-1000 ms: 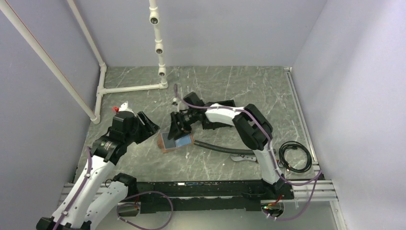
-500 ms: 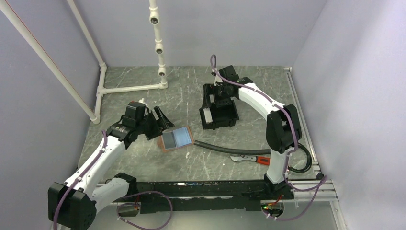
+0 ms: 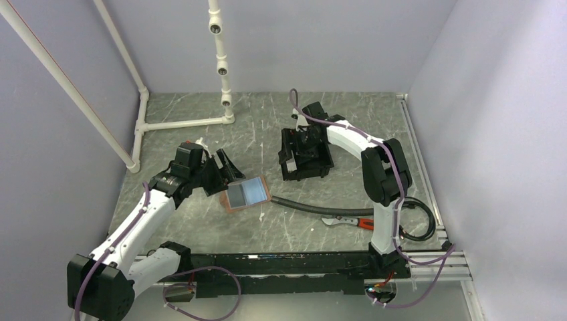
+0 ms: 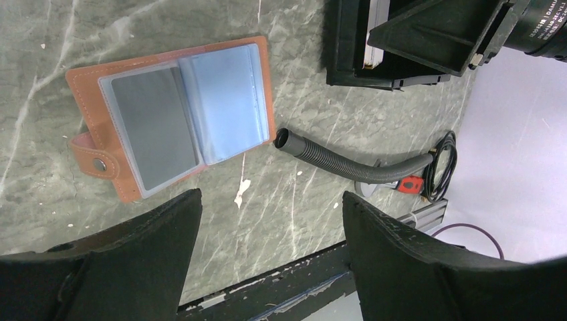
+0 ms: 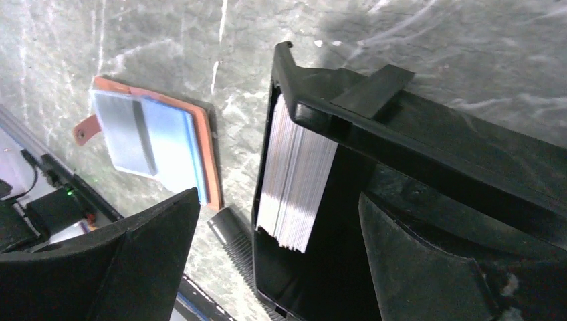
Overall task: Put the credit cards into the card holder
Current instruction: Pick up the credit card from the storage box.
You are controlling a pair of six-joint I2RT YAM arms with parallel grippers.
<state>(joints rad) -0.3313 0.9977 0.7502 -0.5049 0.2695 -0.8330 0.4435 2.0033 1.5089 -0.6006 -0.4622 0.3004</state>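
Looking at the cards (image 5: 294,177), I see them packed on edge against one wall of the black box (image 5: 428,154), well apart from the holder (image 3: 246,194), which lies open on the desk (image 3: 361,120). The left tool (image 4: 271,200) and the right tool (image 5: 277,197) are both open and empty. I judge the cards light, stiff and slippery, so I would pinch one by its free top edge.

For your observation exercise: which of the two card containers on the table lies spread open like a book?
The tan-brown leather bifold card holder, clear sleeves facing up; the black plastic box instead holds a white stack on edge.
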